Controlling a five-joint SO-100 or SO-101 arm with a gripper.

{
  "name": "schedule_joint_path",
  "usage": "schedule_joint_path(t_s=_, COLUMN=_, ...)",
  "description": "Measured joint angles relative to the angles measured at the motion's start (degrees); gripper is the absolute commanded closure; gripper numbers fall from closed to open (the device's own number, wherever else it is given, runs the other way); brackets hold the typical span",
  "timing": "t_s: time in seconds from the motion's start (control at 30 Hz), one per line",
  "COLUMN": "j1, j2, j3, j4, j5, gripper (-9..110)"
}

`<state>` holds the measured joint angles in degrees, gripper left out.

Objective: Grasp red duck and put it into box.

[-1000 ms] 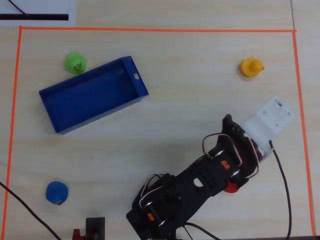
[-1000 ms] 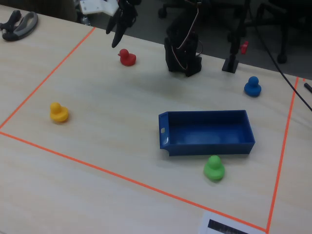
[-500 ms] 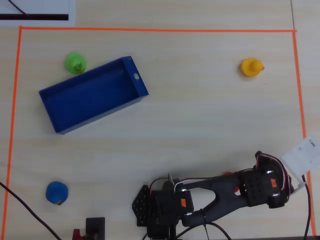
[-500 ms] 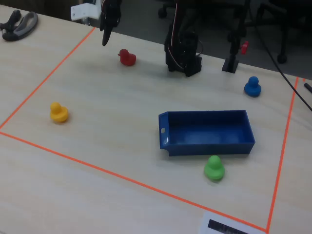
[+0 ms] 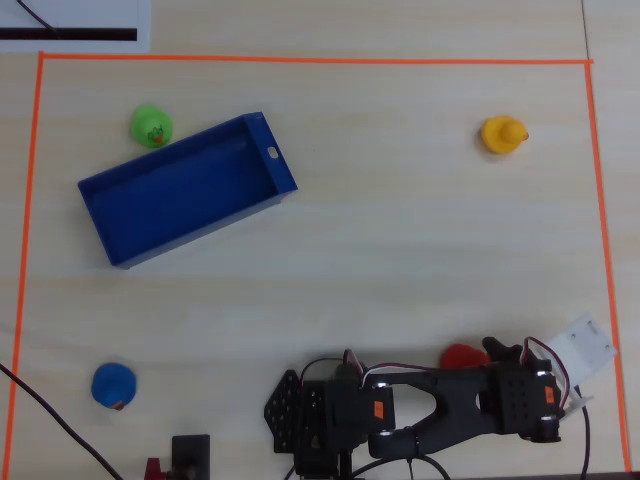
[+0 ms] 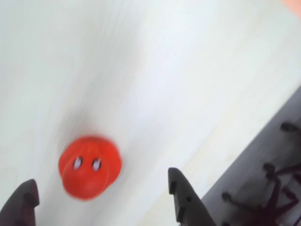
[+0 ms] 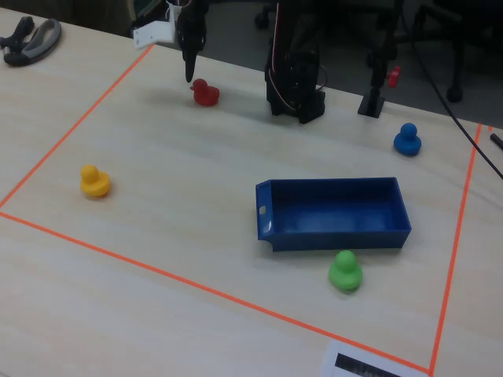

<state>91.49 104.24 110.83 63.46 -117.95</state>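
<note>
Red duck (image 6: 89, 167) sits on counter (image 6: 164, 70) between spread fingertips of hand (image 6: 101, 202), nearer left finger in wrist view (face toward camera); hand wide, empty.

My overhead camera is looking straight down on the bench (image 5: 400, 250), the arm sitting at its bottom edge. My fixed camera is facing the arm from the opposite side, farther off and angled down. The wrist camera is riding close behind the claw (image 6: 101, 193), sharing the red duck (image 6: 89, 165) with both others.
</note>
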Motion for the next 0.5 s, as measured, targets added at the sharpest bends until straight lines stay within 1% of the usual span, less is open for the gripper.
schedule_joint_path(t_s=0.1, j1=0.44, j2=2.37, j3=4.22, j4=-0.62, j5=-0.35, gripper=64)
schedule_joint_path(t_s=0.5, j1=1.67, j2=3.34, j3=16.88, j4=-13.1, j5=-1.23, gripper=64)
